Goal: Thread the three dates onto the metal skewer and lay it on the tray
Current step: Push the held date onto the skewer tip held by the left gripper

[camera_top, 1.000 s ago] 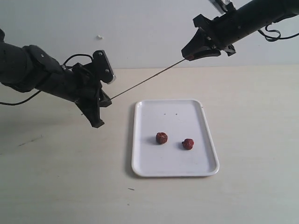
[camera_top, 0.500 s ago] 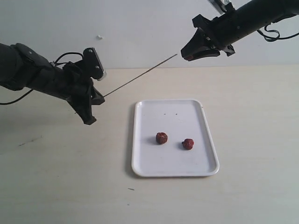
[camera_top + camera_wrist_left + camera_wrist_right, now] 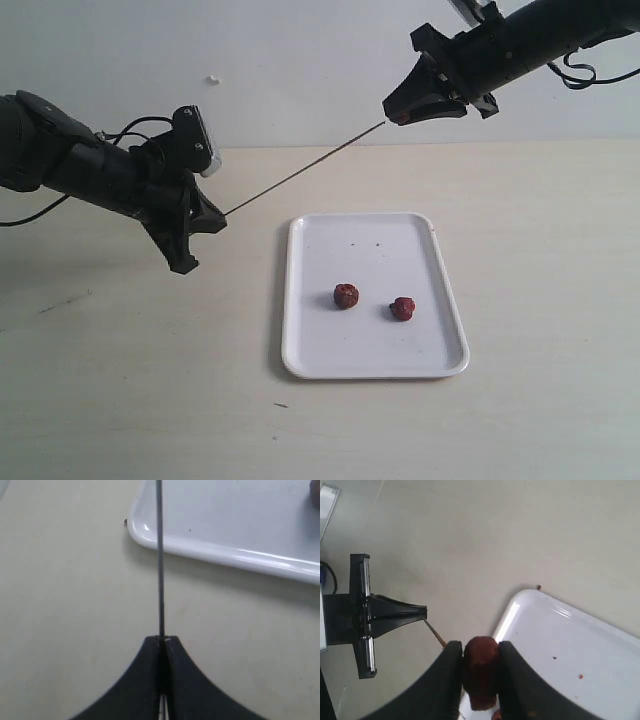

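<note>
Step in hand, as I read it: get the first date [image 3: 481, 672] onto the skewer [image 3: 300, 176].

Left hand [image 3: 213, 214] is clenched on one end of the skewer, jaws flat together w/ the rod pinched between. The rod rises at a slant in the air over the tabletop [image 3: 130, 380], from beside the tray's back corner on the left arm's side up toward the wall-side edge.

Right hand [image 3: 392, 112] grasps the first date between its two fingers, right at the rod's free end. In the right wrist view the tip goes behind a finger just beside the fruit. Pierced or not: can't tell.

Second date [image 3: 346, 295] and third date [image 3: 402, 308] lie apart on the tray [image 3: 300, 340], in its front half. The tray sits abt mid-tabletop.

To do it well:
- Line the fruit's middle up w/ the rod's axis first. The fingers cover both sides, so the tip must enter thru the bare face between them, not hit a finger.
- Push straight along the rod, no sideways load. It's very thin and held only at the far end, so I'd expect it to bow or whip.
- Left hand needs a hard clamp, else the rod may slip back thru the jaws under the push.
- If there's a stone inside, the tip may skid; go slightly off-centre.
- Slide the fruit well down the rod, leaving room for 2 more.
</note>
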Controlling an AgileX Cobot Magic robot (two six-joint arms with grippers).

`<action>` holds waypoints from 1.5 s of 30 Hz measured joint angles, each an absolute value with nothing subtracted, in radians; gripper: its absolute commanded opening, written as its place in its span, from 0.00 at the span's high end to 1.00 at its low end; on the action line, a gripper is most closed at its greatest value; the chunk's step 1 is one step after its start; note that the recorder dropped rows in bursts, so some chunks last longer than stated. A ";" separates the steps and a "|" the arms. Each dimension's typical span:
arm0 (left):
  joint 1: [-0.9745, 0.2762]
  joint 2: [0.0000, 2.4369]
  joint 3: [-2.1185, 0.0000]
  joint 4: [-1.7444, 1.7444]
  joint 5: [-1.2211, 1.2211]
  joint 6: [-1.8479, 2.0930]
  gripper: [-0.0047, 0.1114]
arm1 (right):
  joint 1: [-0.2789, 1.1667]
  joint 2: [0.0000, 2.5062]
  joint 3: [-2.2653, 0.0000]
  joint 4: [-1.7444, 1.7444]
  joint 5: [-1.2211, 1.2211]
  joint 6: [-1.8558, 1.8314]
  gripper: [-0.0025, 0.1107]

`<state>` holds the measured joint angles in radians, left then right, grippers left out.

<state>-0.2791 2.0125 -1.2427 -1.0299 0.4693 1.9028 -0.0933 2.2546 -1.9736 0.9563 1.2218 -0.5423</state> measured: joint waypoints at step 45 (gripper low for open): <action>-0.279 2.053 -1.243 -1.229 0.461 2.090 0.96 | -0.093 2.255 -1.974 0.974 1.222 -0.530 0.75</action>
